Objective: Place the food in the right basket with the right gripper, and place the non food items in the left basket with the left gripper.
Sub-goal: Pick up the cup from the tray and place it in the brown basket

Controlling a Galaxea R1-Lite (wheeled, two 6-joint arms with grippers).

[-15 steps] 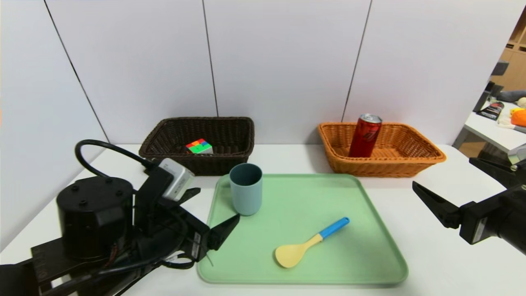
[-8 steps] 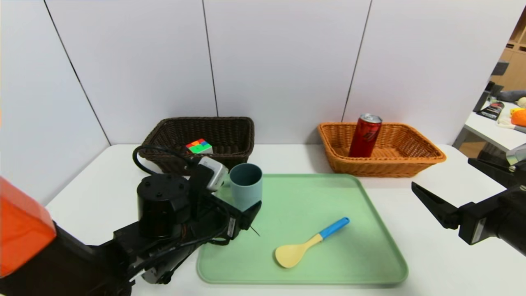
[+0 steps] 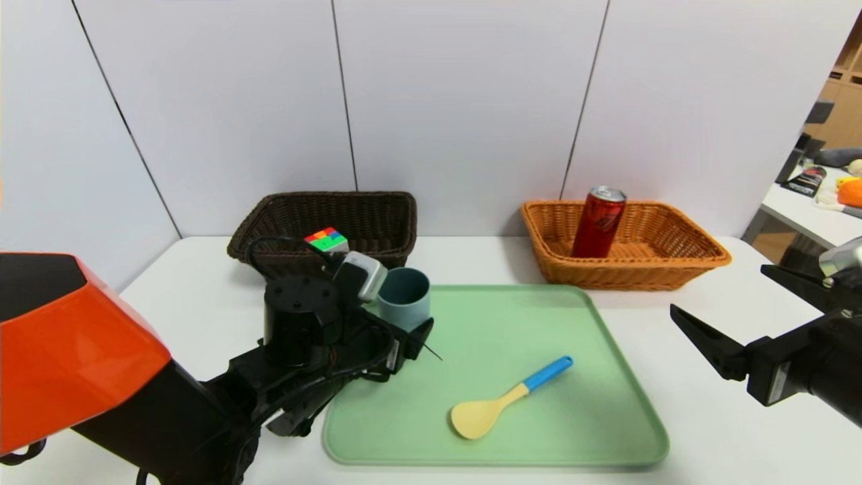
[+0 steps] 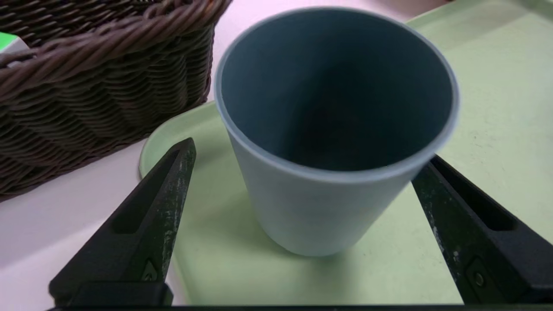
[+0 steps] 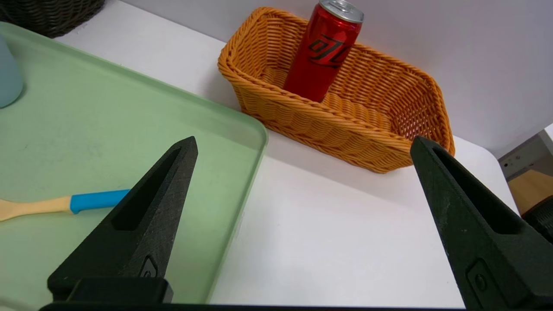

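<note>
The blue-grey cup [image 3: 404,297] [image 4: 302,211] stands upright at the far left corner of the green tray [image 3: 579,350]. My left gripper [image 3: 406,328] [image 4: 311,151] is open, one finger on each side of the cup and neither touching it. A yellow spoon with a blue handle [image 3: 506,400] [image 5: 65,204] lies on the tray. The puzzle cube [image 3: 326,240] sits in the dark brown left basket [image 3: 387,219] [image 4: 86,86]. The red can [image 3: 598,222] [image 5: 324,52] stands in the orange right basket [image 3: 680,261] [image 5: 345,129]. My right gripper [image 3: 719,289] [image 5: 303,140] hangs open and empty above the table, right of the tray.
White wall panels close off the back of the table just behind both baskets. My left arm's orange and black body [image 3: 67,350] fills the near left corner. Another table with clutter [image 3: 828,195] stands beyond the right edge.
My left arm has reached forward and to the right, bringing its open fingers from the tray's left edge to either side of the cup. The right gripper has barely shifted.
</note>
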